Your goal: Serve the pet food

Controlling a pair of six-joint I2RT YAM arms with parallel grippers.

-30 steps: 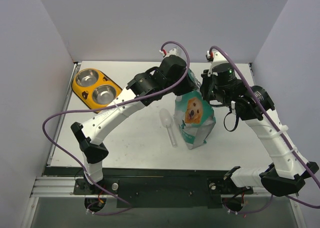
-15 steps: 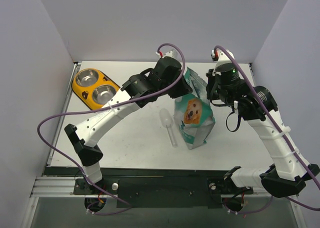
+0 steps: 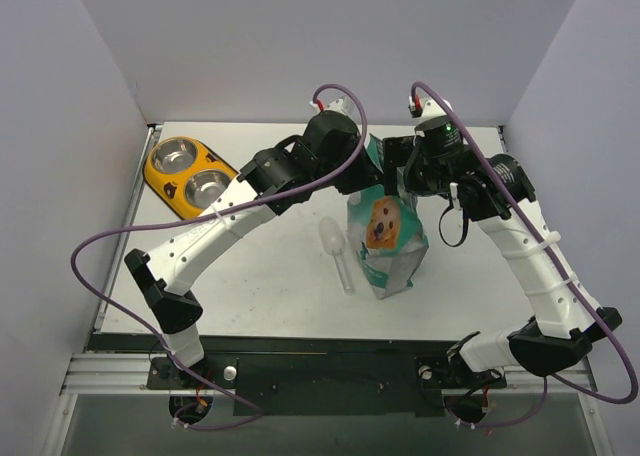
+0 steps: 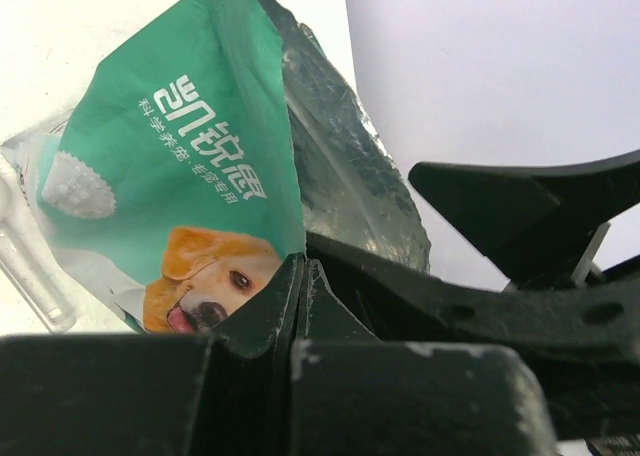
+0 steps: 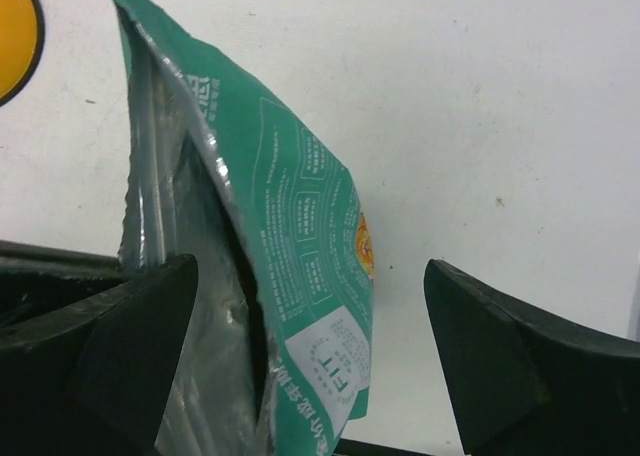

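While the left gripper (image 4: 300, 281) clamps the front rim of the teal pouch (image 3: 390, 238), the right gripper (image 5: 310, 316) stands wide open around it.

The pouch's back wall rises between the right jaws, and whether it touches either I cannot tell. Its foil-lined mouth gapes just ahead of the left jaws. The pet food is out of sight inside the pouch. A clear scoop (image 3: 337, 248) lies on the table (image 3: 280, 276) just beside the pouch, below the left gripper, with the yellow feeder (image 3: 190, 172) well apart to its left.

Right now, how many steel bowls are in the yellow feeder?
2. Both sit in the yellow feeder at the far left of the table: one bowl at its far end, the other at its near end. None seems hidden.
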